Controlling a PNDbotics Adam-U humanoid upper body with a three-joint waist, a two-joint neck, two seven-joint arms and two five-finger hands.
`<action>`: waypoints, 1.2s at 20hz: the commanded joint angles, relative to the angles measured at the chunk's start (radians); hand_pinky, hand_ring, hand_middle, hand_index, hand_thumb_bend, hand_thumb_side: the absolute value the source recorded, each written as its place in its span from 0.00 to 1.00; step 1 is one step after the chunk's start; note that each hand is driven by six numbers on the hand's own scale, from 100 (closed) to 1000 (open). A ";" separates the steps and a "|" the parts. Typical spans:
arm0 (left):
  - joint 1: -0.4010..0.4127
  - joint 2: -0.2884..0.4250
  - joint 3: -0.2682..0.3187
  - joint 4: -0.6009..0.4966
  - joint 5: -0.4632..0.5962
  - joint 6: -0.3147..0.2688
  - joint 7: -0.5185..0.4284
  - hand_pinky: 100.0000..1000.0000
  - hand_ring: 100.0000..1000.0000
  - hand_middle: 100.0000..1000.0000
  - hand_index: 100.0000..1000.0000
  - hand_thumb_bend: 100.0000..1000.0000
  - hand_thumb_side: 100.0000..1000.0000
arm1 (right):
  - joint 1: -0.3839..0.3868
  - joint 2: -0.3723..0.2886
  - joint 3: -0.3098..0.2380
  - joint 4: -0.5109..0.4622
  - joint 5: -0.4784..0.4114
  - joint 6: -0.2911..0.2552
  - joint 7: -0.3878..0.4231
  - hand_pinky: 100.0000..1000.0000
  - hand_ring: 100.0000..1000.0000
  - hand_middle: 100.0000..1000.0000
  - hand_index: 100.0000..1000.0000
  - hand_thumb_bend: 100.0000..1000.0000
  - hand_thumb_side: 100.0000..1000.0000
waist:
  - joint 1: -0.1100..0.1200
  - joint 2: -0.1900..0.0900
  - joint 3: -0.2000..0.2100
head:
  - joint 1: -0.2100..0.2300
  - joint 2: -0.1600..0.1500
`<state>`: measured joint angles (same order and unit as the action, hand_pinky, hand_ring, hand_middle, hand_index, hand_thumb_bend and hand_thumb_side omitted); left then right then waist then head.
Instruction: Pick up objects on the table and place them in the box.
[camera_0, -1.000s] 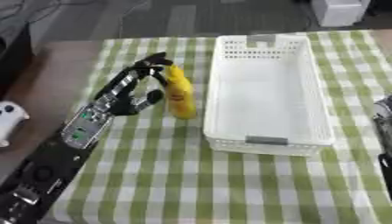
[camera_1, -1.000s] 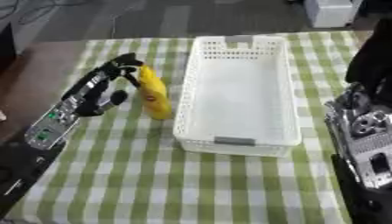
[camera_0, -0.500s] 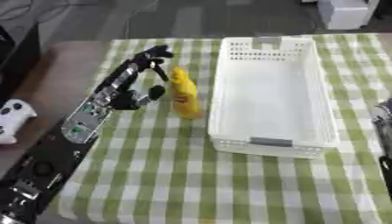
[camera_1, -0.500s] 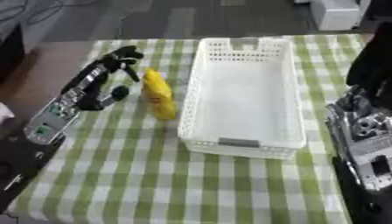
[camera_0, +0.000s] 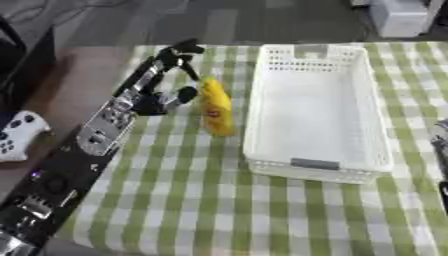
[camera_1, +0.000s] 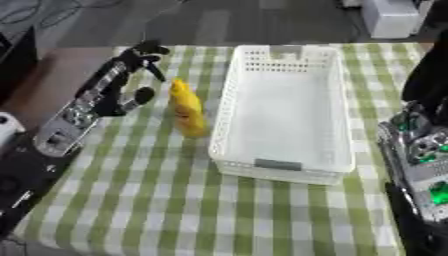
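The fingers of the left hand extend forward with curled tips, and the thumb is spread to the side; the hand is partly open and holds nothing. A yellow bottle stands upright on the green checked tablecloth just beside the thumb, on its box side, apparently in or at the mouth of the span between thumb and fingers. Contact between hand and bottle cannot be confirmed. The white perforated box stands just beyond the bottle, away from the fingers; its long near wall runs beside the bottle. No object is visible inside the box.

Step in hand, by judgement: approach and pre-grasp on the bottle. The grasp is not yet made. The next move calls for closing the fingers and thumb round the bottle body, lifting it above the box rim, carrying it sideways over the wall, and releasing.

Clearances: the gap between bottle and box wall is narrow, so fingers on that side have little room; a push could slide the bottle against the wall. Open cloth lies toward the robot from the thumb. The left table edge is near the forearm, with a white game controller beyond it. The right hand sits at the right edge, well apart from the bottle; its finger state cannot be determined.
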<state>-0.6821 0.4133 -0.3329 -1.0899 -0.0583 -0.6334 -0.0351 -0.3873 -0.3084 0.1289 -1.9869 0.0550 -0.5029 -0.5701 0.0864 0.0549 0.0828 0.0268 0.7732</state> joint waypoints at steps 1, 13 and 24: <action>-0.024 0.012 -0.001 -0.012 -0.013 0.001 0.001 0.91 0.62 0.81 0.98 0.47 0.73 | -0.008 -0.015 -0.005 -0.013 0.005 0.002 -0.002 0.35 0.59 0.66 0.73 0.00 0.94 | -0.004 -0.015 0.000 | 0.014 -0.003; -0.019 0.004 0.007 0.033 -0.056 -0.032 -0.021 0.97 0.70 0.82 0.99 0.49 0.74 | -0.038 0.010 -0.001 -0.013 -0.008 0.003 0.005 0.35 0.59 0.66 0.74 0.00 0.94 | -0.012 0.003 -0.040 | 0.028 -0.003; -0.011 -0.013 0.015 0.073 -0.089 -0.048 -0.030 0.97 0.69 0.82 1.00 0.50 0.75 | -0.054 0.024 0.002 -0.013 -0.015 0.003 0.010 0.35 0.59 0.66 0.74 0.00 0.94 | -0.017 0.014 -0.061 | 0.033 -0.003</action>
<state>-0.6829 0.3941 -0.3306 -1.0122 -0.1390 -0.6772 -0.0646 -0.4252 -0.2823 0.1299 -1.9869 0.0428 -0.5019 -0.5629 0.0721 0.0780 0.0229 0.0529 0.7732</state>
